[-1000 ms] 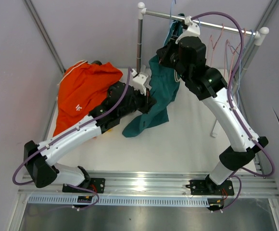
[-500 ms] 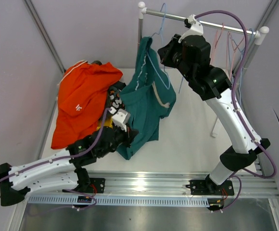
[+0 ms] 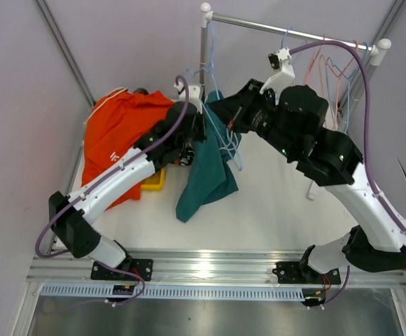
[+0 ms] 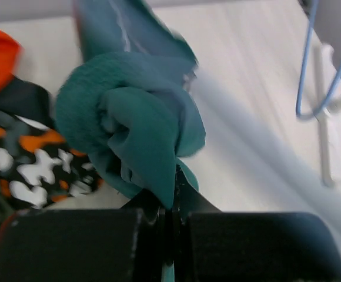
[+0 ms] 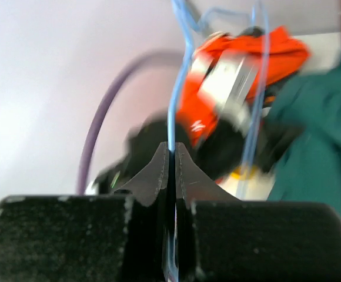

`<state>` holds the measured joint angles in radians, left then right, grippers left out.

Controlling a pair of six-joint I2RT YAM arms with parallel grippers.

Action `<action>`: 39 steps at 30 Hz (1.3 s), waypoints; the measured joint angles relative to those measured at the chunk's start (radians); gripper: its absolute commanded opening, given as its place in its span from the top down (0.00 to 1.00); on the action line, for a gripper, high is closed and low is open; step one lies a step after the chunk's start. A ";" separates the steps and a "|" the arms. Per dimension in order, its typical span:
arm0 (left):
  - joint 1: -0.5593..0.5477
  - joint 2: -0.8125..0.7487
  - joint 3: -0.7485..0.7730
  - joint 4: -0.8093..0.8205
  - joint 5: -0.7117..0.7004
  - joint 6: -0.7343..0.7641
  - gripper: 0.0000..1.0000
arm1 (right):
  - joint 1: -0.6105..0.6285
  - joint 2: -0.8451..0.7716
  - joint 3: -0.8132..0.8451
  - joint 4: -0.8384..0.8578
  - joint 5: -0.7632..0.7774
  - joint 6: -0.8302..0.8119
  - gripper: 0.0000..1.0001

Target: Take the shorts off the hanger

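With orange shorts on the bench, the left hand clamps teal shorts, the right hand their hanger, seemingly already parted.

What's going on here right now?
The left gripper is shut on a bunched fold of the teal shorts, while the right gripper pinches the wire of the blue hanger above the table. The shorts hang between the two arms, their lower end on the table. They seem to be fully off the hanger. Orange shorts and a camouflage pair lie piled at the left.
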<state>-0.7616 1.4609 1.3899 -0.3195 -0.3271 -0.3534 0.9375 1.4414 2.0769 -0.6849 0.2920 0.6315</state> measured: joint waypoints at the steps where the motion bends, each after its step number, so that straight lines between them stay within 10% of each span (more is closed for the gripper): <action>1: 0.027 0.032 0.065 -0.026 -0.006 0.007 1.00 | 0.029 -0.017 -0.004 0.000 0.006 0.012 1.00; 12: 0.246 -0.104 0.219 -0.271 -0.027 0.101 1.00 | 0.053 -0.061 0.016 -0.023 0.150 0.000 1.00; 22: 0.721 0.094 0.846 -0.439 -0.009 0.134 0.99 | -0.122 -0.041 0.016 -0.044 0.146 -0.021 1.00; 25: 0.749 0.203 0.912 -0.455 -0.009 0.132 0.65 | -0.193 -0.015 0.016 -0.044 0.114 -0.022 1.00; 27: 0.749 0.285 0.895 -0.475 -0.001 0.120 0.17 | -0.245 0.010 0.016 -0.042 0.079 -0.021 1.00; 28: 0.749 0.323 0.868 -0.482 0.010 0.113 0.11 | -0.270 0.024 0.016 -0.040 0.055 -0.021 1.00; 39: 0.649 0.222 0.060 -0.470 0.113 0.065 0.01 | -0.486 0.301 0.229 -0.004 -0.154 0.006 1.00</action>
<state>-0.1127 1.6825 1.4502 -0.7898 -0.2146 -0.2882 0.4511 1.7420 2.3062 -0.6891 0.1383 0.6373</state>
